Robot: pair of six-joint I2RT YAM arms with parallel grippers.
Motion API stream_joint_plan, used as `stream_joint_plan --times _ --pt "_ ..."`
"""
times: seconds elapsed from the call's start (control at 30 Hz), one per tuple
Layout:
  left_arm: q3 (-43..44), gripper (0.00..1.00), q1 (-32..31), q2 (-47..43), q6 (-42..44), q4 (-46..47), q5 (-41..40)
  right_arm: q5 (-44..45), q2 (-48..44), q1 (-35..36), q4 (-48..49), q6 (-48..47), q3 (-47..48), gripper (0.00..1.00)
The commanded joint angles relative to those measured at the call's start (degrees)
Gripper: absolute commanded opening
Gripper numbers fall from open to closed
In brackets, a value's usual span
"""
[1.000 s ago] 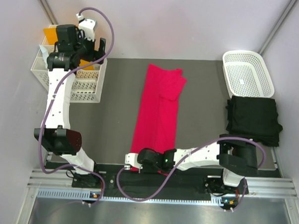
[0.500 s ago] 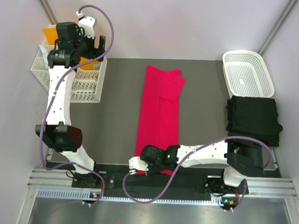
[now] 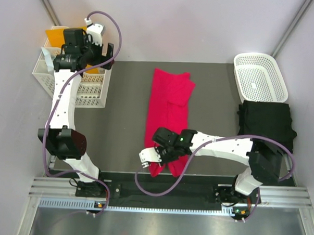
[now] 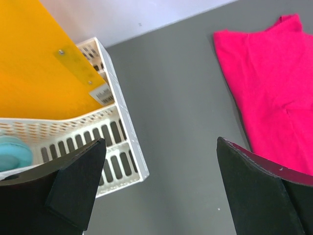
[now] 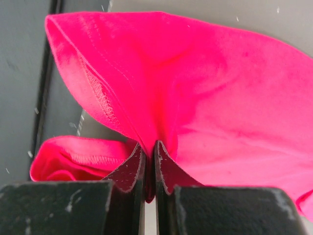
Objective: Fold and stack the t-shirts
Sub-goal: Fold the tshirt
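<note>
The pinkish-red t-shirt lies as a long folded strip down the middle of the dark mat. My right gripper is shut on its near hem and holds that end lifted, with cloth bunched below it. In the right wrist view the shut gripper pinches a fold of the red cloth. The black t-shirt lies folded at the right. My left gripper is open and empty, held high at the far left. In the left wrist view it hangs over bare mat, with the red shirt to its right.
A white lattice basket stands at the back right, beyond the black shirt. A white slotted bin with an orange panel and a teal object stands at the back left, under my left arm. The dark mat lies between them.
My right gripper has risen from the table's near edge and moved away from the bases, carrying the red shirt's near hem with it. My left wrist has turned slightly.
</note>
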Motion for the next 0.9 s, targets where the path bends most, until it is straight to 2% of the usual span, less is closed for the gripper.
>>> stream_joint_plan --times 0.0,0.4,0.87 --pt "-1.6 0.99 0.3 -2.6 0.2 0.4 2.2 -3.3 -0.8 -3.6 -5.4 -7.9 5.7 0.02" --pt "-2.2 0.99 0.3 0.1 -0.5 -0.6 7.2 -0.3 7.5 -12.3 -8.9 -18.5 20.3 0.02" --pt "-3.2 0.99 0.2 2.4 0.1 -1.2 10.1 3.5 19.1 -20.3 -7.8 -23.3 32.8 0.01"
